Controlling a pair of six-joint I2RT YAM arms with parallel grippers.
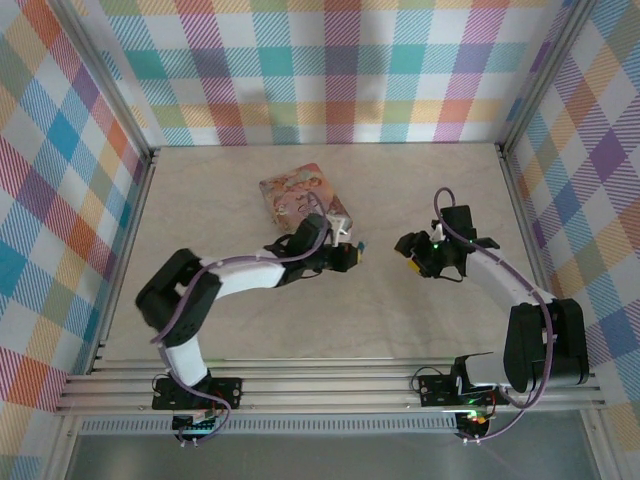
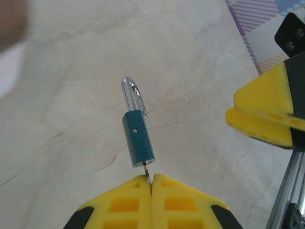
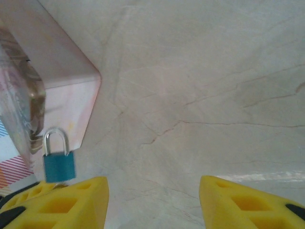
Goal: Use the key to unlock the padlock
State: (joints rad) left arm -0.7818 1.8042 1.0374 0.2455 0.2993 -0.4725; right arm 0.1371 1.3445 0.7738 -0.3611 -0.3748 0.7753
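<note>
Where the padlock (image 2: 138, 138) is: up off the worktop (image 2: 71, 119), hanging on the thin key (image 2: 147, 172) in its bottom, near the pink box (image 3: 57, 62).
Left fingers (image 2: 124, 202): squeezed tight on the key.
Right fingers (image 3: 62, 200): spread apart, holding nothing, close by the padlock.
Loop (image 2: 132, 93) on top: it looks open, so unlocked, I think.
What could go wrong: only the key holds the padlock. If the Right fingers bump it or grab crooked, it may swing, slip off and drop.
</note>
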